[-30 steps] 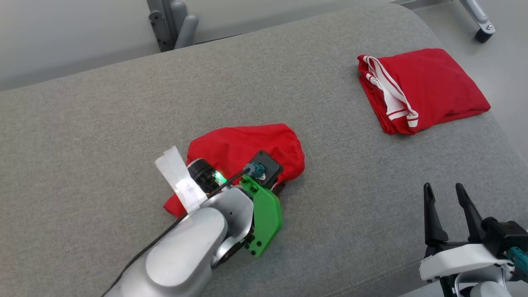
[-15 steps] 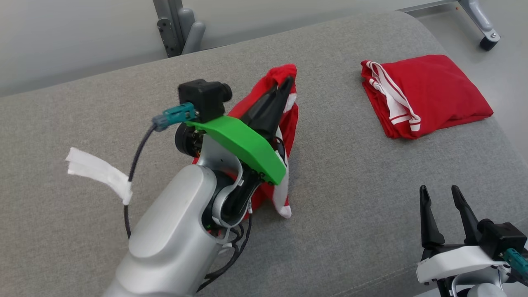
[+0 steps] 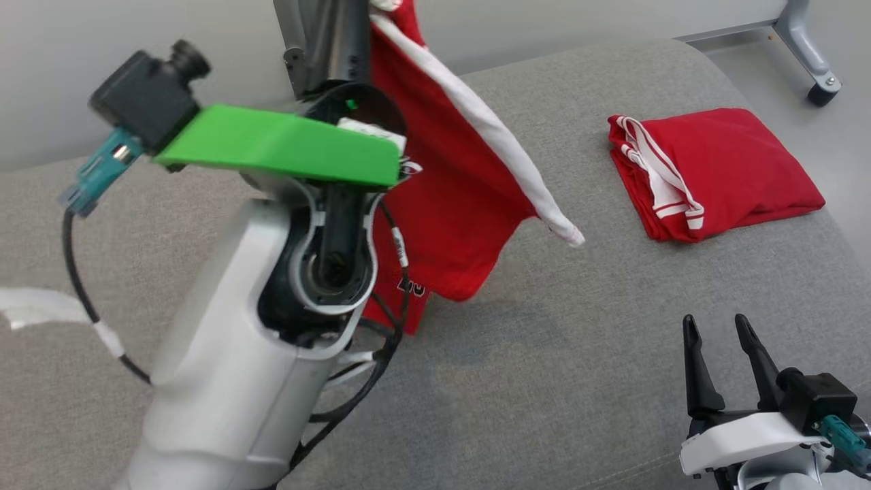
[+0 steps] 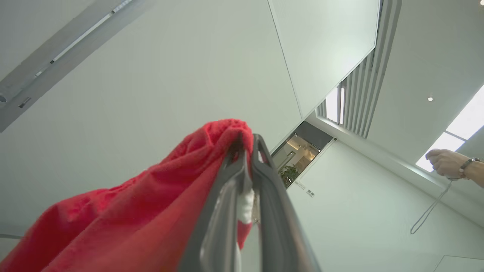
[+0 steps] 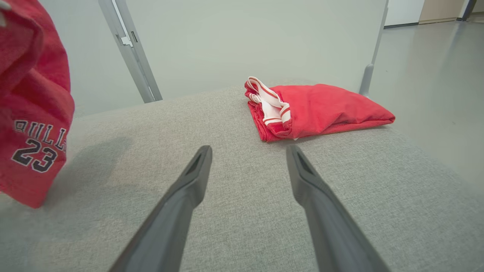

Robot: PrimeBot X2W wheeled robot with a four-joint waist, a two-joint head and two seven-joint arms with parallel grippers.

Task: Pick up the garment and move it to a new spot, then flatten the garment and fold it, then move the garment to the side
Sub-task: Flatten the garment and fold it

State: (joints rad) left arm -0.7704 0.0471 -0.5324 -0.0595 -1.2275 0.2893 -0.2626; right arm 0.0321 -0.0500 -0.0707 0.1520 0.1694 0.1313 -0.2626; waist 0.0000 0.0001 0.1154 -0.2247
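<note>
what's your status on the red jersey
Status: left tool shut on red jersey, right tool open, empty. Jersey hangs over the grey cushion. Off to the right lies a folded red garment, apart.

Garment (image 3: 463,204) left of folded pile (image 3: 742,163), above cushion (image 3: 578,354)

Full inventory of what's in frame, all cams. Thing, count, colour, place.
hanging garment: 1, red with white trim and dark print, hanging from the left gripper above the surface
folded garment: 1, red with white stripes, far right of the surface
cushioned surface: 1, grey, under everything
metal post: 1, grey, behind the surface
caster leg: 1, grey with black wheel, on the floor, far right
tape strip: 1, white, on the left arm's cable
person's hand: 1, holding a thin cord, right edge of left wrist view
left gripper: 1, dark, raised, jaws shut on hanging garment
right gripper: 1, dark, lower right, jaws open, holding nothing
</note>
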